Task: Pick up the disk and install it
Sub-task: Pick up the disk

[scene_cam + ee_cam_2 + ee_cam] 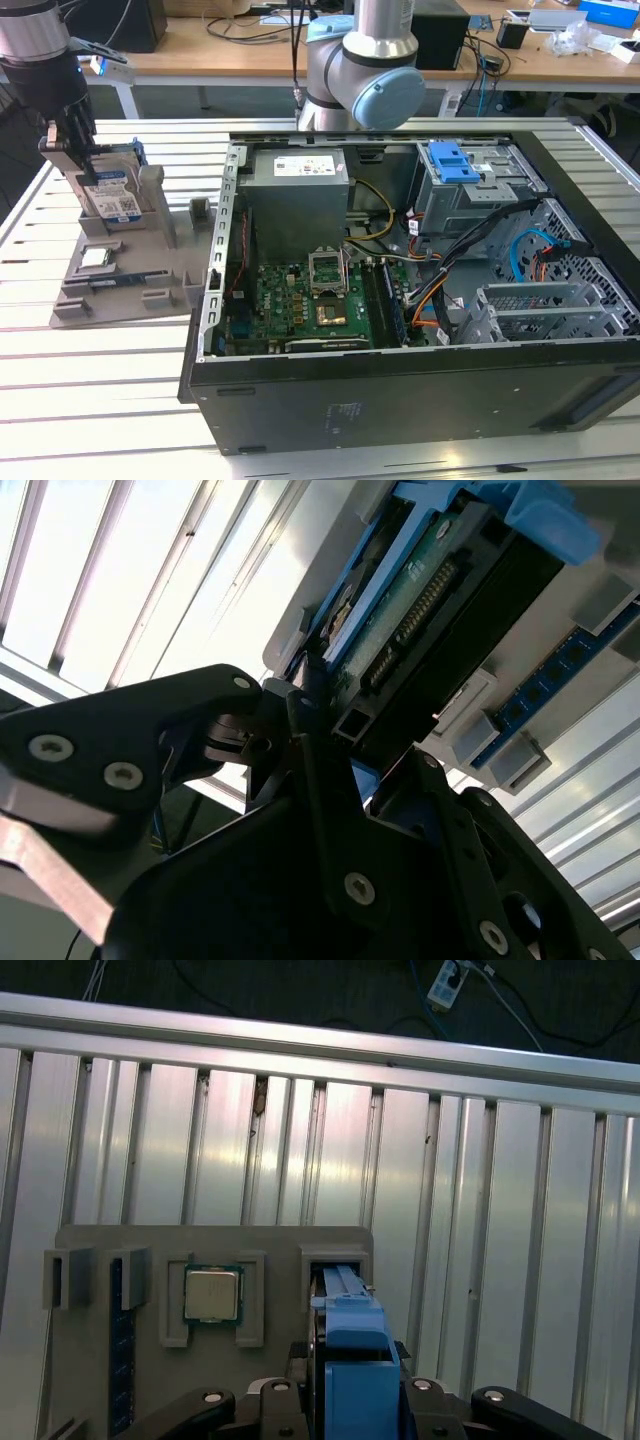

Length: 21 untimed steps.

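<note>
The disk [115, 195], a silver drive with a blue-and-white label in a blue carrier, stands upright in a slot of the grey holder [120, 290] at the exterior view's left. My gripper [80, 165] comes down on its end from above, with its black fingers [300, 720] pressed against the disk's two sides and shut on it. In the first wrist view the blue carrier [350, 1340] runs edge-on between the finger links. The second wrist view shows the disk's green circuit board and connector [420, 610]. The disk still sits in the holder's slot.
The open computer case [400, 390] lies to the exterior view's right, with a drive cage and blue latch [450, 160] at its back. A small square processor chip [212, 1293] rests on the holder. The arm's base [360, 80] stands behind the case. The table is slatted aluminium.
</note>
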{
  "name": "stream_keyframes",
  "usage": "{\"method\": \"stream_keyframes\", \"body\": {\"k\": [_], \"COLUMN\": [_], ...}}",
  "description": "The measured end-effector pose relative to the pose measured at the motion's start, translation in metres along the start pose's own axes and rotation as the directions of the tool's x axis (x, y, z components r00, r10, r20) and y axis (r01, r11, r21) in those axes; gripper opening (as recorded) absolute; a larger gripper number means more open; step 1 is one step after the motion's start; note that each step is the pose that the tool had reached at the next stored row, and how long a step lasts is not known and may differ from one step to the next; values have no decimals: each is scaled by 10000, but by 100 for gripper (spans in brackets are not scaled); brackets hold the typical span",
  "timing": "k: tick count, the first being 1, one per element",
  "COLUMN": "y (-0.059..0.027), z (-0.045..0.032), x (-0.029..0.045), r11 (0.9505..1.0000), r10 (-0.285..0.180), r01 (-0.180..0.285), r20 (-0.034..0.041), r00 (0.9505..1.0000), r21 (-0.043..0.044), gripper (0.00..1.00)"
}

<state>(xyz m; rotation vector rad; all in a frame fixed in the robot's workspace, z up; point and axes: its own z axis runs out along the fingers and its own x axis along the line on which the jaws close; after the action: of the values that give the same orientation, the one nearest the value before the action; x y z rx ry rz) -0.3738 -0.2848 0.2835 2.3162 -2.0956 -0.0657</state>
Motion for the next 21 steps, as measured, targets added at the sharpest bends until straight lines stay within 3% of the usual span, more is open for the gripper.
{"method": "stream_keyframes", "body": {"k": [12,21], "y": [3,3], "z": [-75,-80], "x": [-1,-2], "r11": [10000,10000], "r10": [0,0], "r01": [0,0], "r20": [-1,12], "r00": [10000,10000], "r21": [0,1], "gripper": [37,37]}}
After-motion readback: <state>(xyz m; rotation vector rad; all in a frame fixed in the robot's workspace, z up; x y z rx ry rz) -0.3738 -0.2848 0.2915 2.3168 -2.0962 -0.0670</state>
